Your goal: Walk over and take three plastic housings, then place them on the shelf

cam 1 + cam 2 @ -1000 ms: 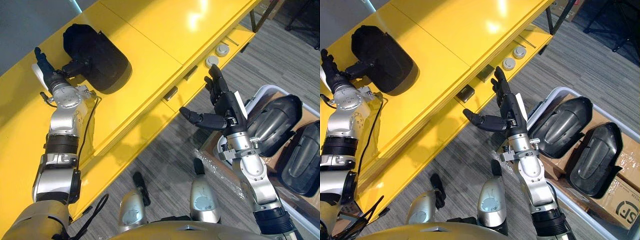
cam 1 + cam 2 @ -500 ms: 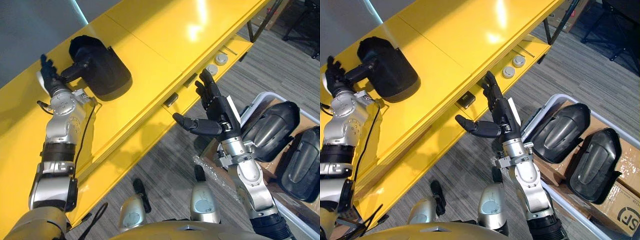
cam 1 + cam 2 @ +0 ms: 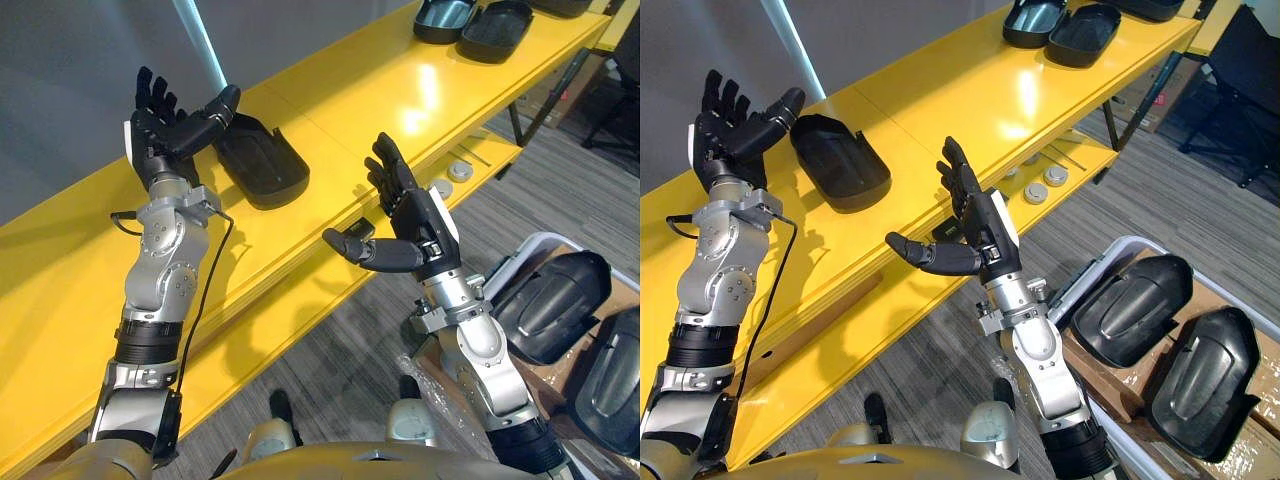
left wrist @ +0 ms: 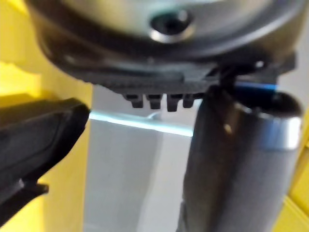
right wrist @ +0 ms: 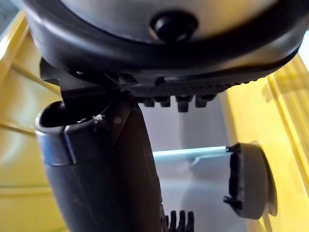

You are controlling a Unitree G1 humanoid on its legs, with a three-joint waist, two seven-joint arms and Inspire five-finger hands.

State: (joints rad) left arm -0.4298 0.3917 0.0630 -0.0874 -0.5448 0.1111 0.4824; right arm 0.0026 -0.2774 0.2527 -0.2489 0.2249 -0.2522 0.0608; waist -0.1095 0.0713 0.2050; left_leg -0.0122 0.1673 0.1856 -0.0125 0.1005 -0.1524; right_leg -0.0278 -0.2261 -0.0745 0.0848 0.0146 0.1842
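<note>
**Item 1, left hand**: raised over the near end of the yellow shelf, palm showing, fingers straight and spread, thumb out; it holds nothing

**Item 2, right hand**: lifted in front of the shelf's edge, fingers wide apart, thumb out sideways; empty

**Item 3, plastic housing**: black, oval, lying on the shelf top just beside the left hand, which appears clear of it

**Item 4, far housings**: three black shells side by side at the far end of the shelf top, well apart from both hands

**Item 5, white bin**: on the floor to the robot's right; inside it lie the nearer bin housing and the outer bin housing, side by side

**Item 6, round discs**: a pair on the lower ledge, not part of the task

**Status (judged):** one placement looks complete and both hands are free, so the step in hand is likely the return to the bin for another housing

**Handling note (judged):**
- Swing the right arm out clear of the shelf edge before lowering it
- Take the nearer bin housing first
- The shells look smooth and domed, so hook the thumb under the rim and lay the fingers over the back rather than pinching the crown
- Lift straight up so the neighbouring shell is not dragged along
</note>
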